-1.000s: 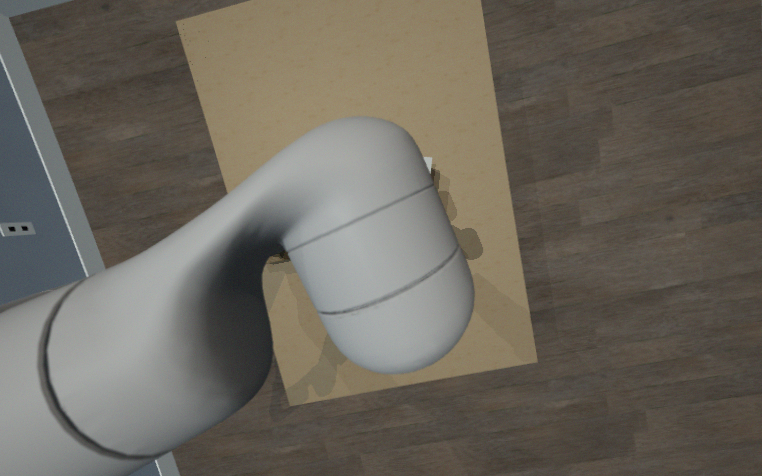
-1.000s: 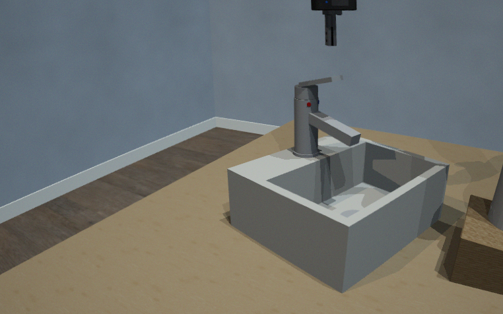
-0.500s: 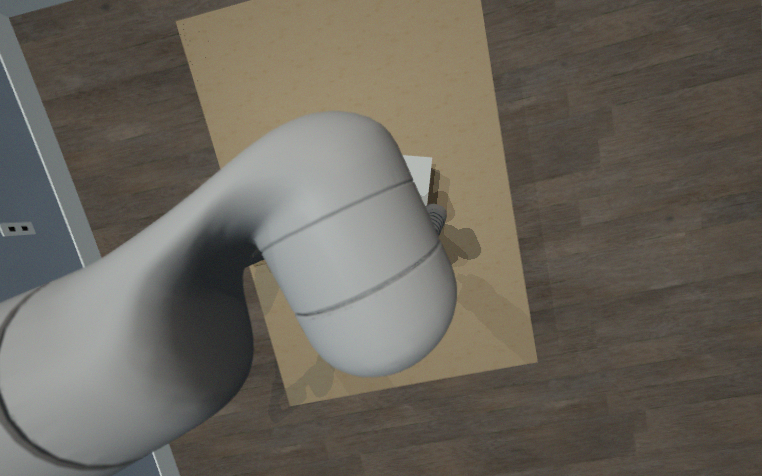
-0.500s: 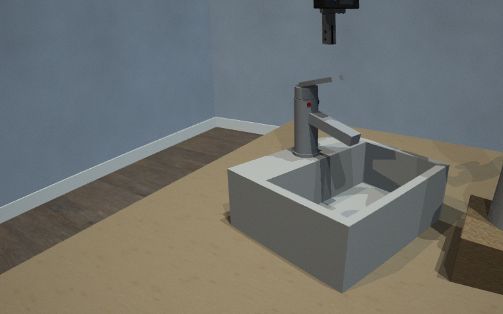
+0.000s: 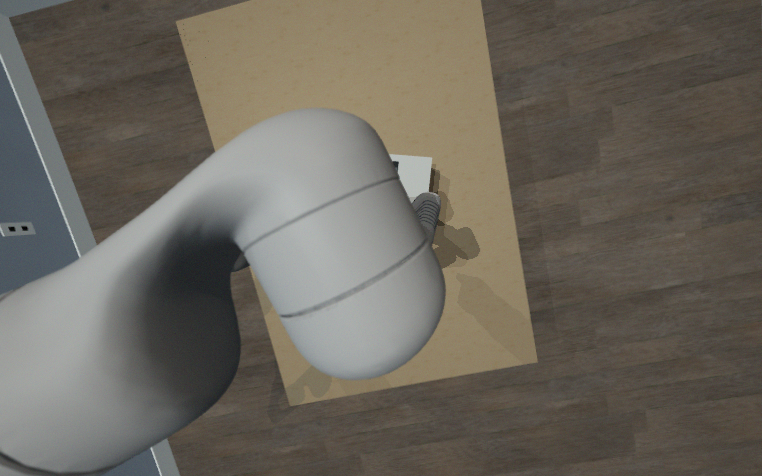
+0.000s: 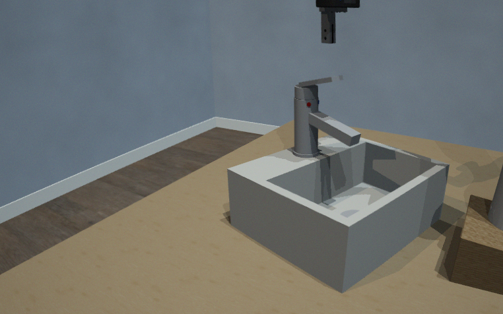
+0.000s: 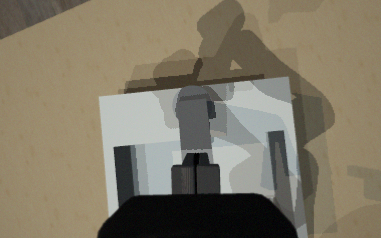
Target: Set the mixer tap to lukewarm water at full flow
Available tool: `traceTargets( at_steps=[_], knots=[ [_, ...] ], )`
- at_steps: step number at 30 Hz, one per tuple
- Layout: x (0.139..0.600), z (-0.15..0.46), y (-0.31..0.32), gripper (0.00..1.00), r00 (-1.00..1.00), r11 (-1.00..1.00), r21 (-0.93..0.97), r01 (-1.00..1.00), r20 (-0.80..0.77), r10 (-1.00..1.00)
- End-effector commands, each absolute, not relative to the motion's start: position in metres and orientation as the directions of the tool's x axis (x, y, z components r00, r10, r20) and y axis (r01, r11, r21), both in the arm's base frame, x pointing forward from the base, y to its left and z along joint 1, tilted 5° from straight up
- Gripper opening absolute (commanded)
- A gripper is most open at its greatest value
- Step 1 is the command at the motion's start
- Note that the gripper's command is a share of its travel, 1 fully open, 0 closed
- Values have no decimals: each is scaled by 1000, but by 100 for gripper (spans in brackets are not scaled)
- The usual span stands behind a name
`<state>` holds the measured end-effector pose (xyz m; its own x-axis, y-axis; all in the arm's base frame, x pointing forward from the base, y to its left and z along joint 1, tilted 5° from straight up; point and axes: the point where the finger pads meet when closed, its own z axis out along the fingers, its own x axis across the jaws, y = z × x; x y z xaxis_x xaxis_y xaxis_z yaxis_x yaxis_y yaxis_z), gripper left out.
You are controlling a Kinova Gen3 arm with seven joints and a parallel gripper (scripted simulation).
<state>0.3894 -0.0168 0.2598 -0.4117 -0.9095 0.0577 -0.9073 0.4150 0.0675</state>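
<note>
The mixer tap (image 6: 303,130) stands upright on the back deck of the white sink (image 6: 290,244) (image 5: 416,174) (image 7: 129,115). Its lever (image 6: 319,81) (image 7: 194,125) slopes upward, free end higher than its root. In the wrist view it points straight away from the deck, in line over the spout (image 6: 335,127). The red dot (image 6: 308,104) faces the exterior view; the blue dot (image 6: 318,102) is at the far side. My gripper (image 6: 328,41) (image 7: 197,167) is shut and empty, pointing down, clearly above the lever's outer part without touching. The arm hides the gripper and most of the tap area in the top view.
The arm (image 5: 336,236) reaches over the wooden table top (image 5: 360,65). The arm's base stands on a wooden block (image 6: 487,259) on the basin side of the sink. The sink's basin lies below the spout. Walls stand beyond the table.
</note>
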Motion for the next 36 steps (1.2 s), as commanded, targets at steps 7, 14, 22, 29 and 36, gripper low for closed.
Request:
traceTargets(
  at_steps=[7,14,22,29,36],
  knots=[
    [389,261,-16,0,-362,365,66,-928,54,-930],
    [389,262,-15,0,-349,352,66,-934,53,-936],
    [389,262,-15,0,-344,347,66,-935,53,-937],
    [389,262,-15,100,-344,347,66,-935,53,-937],
    [389,262,-15,100,-344,347,66,-935,53,-937]
  ],
)
